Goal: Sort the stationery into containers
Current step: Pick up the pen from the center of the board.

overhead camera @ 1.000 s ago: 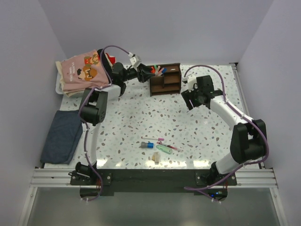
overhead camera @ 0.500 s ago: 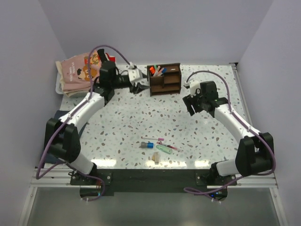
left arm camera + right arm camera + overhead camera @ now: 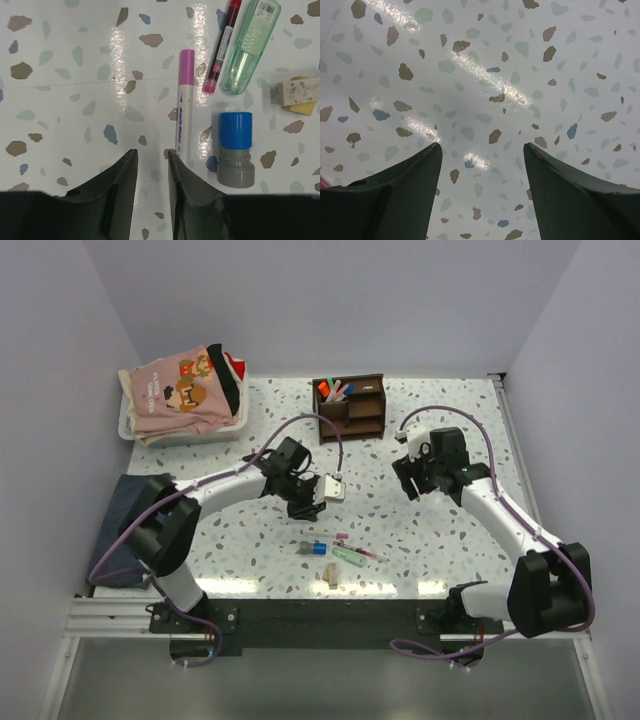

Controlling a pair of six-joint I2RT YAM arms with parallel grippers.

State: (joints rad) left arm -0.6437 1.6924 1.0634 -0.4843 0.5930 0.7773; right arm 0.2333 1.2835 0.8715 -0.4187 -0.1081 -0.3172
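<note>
Several pens lie near the table's front: a white marker with a pink cap (image 3: 325, 535) (image 3: 182, 110), a blue-capped grey piece (image 3: 313, 548) (image 3: 235, 142), a mint green marker (image 3: 350, 557) (image 3: 250, 45), a pink pen (image 3: 368, 554) (image 3: 222, 47) and a beige piece (image 3: 329, 575) (image 3: 297, 92). My left gripper (image 3: 305, 508) (image 3: 152, 152) hovers just behind them, jaws a narrow gap apart with only table between; its right fingertip is beside the white marker's end. The dark brown organizer (image 3: 352, 410) at the back holds orange and blue items. My right gripper (image 3: 408, 485) (image 3: 482, 147) is wide open over bare table.
A white tray (image 3: 125, 425) of folded clothes stands at the back left. A dark blue folded cloth (image 3: 130, 525) lies at the left edge. White walls close in the table on three sides.
My left arm has swung from the organizer at the back down to the middle, just behind the loose pens. My right arm has shifted slightly.
</note>
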